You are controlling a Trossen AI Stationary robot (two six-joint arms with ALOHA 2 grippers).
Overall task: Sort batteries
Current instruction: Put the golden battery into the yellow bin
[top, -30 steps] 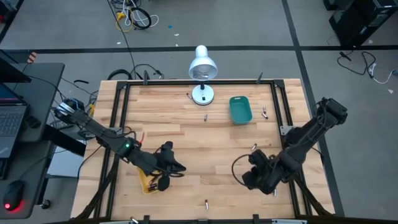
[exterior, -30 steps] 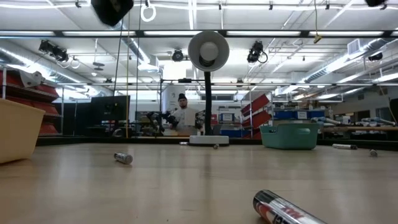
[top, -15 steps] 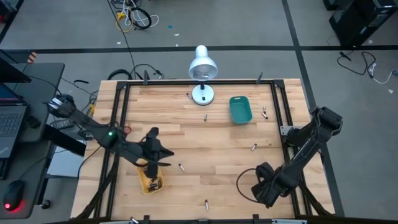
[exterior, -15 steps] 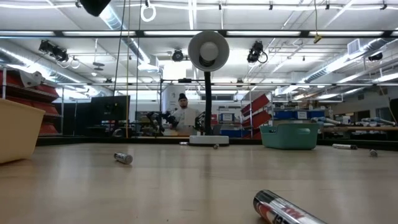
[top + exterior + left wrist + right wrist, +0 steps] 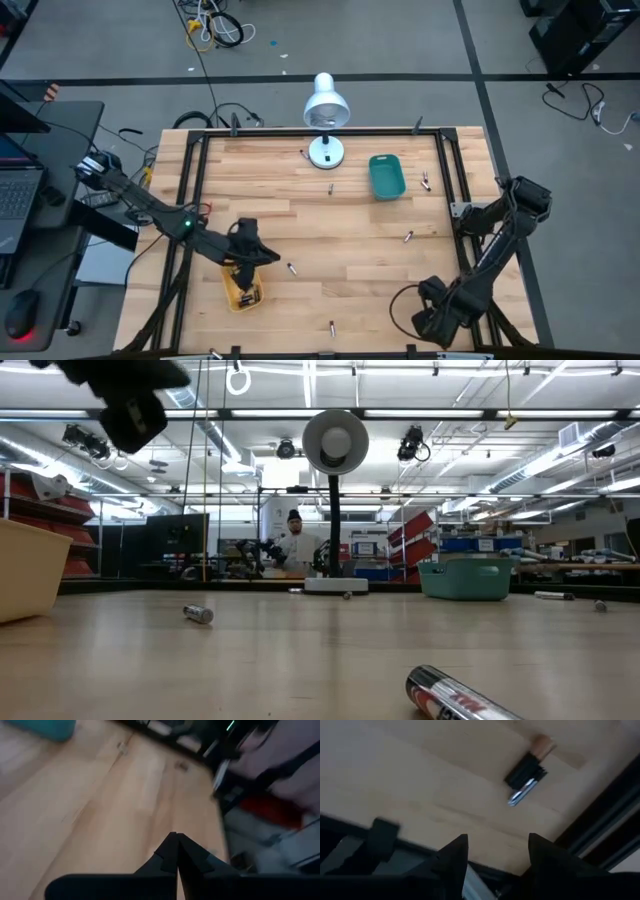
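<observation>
Several tiny cylindrical batteries lie scattered on the light wooden table (image 5: 330, 230): one (image 5: 291, 268) just beside the left arm's tip, one (image 5: 332, 326) near the front edge, one (image 5: 407, 236) right of the middle, one (image 5: 331, 187) in front of the white desk lamp (image 5: 325, 120), and one (image 5: 425, 181) beside the small teal plastic tray (image 5: 386, 175). More cells rest inside the small yellow tray (image 5: 242, 290) at the front left.

Over that yellow tray hangs the left gripper (image 5: 247, 252), its two dark fingers (image 5: 170, 854) pressed together with nothing between them. The right gripper (image 5: 432, 320) sits low at the table's front right corner, its fingers (image 5: 454, 854) standing apart and empty; ahead of them a dark, silver-ended battery (image 5: 527, 775) lies on the wood near the table's black frame.

From table height, a dark and silvery cell (image 5: 455, 697) lies closest, with a smaller silver one (image 5: 198, 614) farther back.
</observation>
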